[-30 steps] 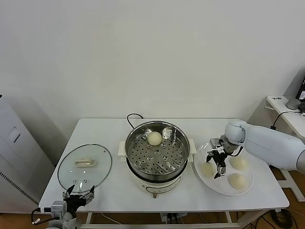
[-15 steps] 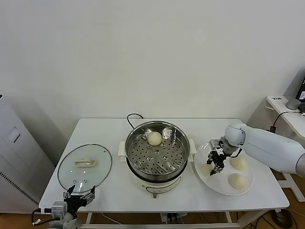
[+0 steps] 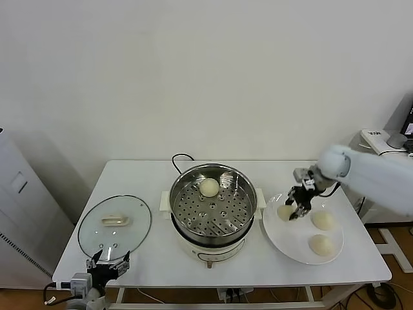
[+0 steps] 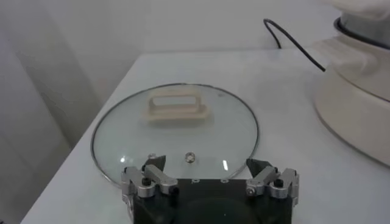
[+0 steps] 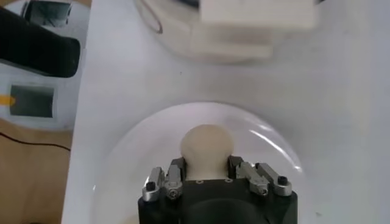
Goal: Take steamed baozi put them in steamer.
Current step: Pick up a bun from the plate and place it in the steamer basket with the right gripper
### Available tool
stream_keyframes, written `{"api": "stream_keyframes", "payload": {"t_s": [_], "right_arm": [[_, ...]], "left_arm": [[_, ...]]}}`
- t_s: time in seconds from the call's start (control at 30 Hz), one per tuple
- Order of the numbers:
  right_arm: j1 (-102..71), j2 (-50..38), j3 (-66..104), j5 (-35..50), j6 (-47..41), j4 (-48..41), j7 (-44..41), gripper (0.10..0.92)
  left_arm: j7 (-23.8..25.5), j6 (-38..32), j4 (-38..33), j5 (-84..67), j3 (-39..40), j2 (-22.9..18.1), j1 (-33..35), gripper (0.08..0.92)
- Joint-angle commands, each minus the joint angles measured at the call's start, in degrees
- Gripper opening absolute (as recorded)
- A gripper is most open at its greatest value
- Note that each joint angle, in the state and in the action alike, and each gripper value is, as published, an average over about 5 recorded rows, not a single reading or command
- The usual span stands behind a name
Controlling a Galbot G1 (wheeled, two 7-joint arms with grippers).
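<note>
My right gripper (image 3: 295, 213) is shut on a pale baozi (image 3: 284, 211) and holds it a little above the white plate (image 3: 290, 244). In the right wrist view the baozi (image 5: 207, 145) sits between the fingers of the gripper (image 5: 207, 167), with the plate (image 5: 131, 173) below. Two more baozi (image 3: 322, 220) (image 3: 321, 244) lie on the plate. One baozi (image 3: 208, 187) lies on the perforated tray at the back of the steel steamer (image 3: 191, 237). My left gripper (image 3: 106, 261) is open and empty, parked at the table's front left edge by the glass lid (image 3: 115, 226).
The glass lid (image 4: 177, 131) lies flat just ahead of the left gripper (image 4: 210, 173). The steamer's white base (image 5: 234, 33) and black cord (image 3: 181, 158) are near the table's middle. A grey cabinet stands at the left and a desk at the right, both off the table.
My right gripper closed on the plate's left baozi and lifted it up and slightly back. The left arm has not moved.
</note>
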Motion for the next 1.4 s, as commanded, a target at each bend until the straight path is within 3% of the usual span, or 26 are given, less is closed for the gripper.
{"api": "stream_keyframes", "payload": {"t_s": [0.03, 0.23, 0.5, 1.0, 1.4], "right_arm": [[23.0, -0.2, -11.7, 16.2, -4.9, 9.4, 0.2, 0.441], [25.3, 4.7, -11.5, 26.9, -9.4, 12.2, 3.9, 0.44], [17.7, 13.0, -4.3, 32.9, -13.2, 13.8, 13.3, 0.441], [3.9, 25.8, -1.2, 32.0, -14.7, 6.2, 21.8, 0.441], [-2.3, 29.3, -0.8, 29.1, -17.4, 2.9, 24.2, 0.441]], "left_arm": [[-0.1, 0.2, -0.1, 0.2, 0.3, 0.1, -0.2, 0.823], [-0.1, 0.2, -0.6, 0.3, 0.5, 0.2, -0.1, 0.823], [-0.1, 0.0, -0.8, 0.4, 0.5, 0.1, 0.1, 0.823], [-0.2, 0.4, -1.4, 1.0, 0.5, -0.2, 0.2, 0.823], [-0.2, 0.3, -1.0, 0.8, 0.2, 0.1, 0.3, 0.823]]}}
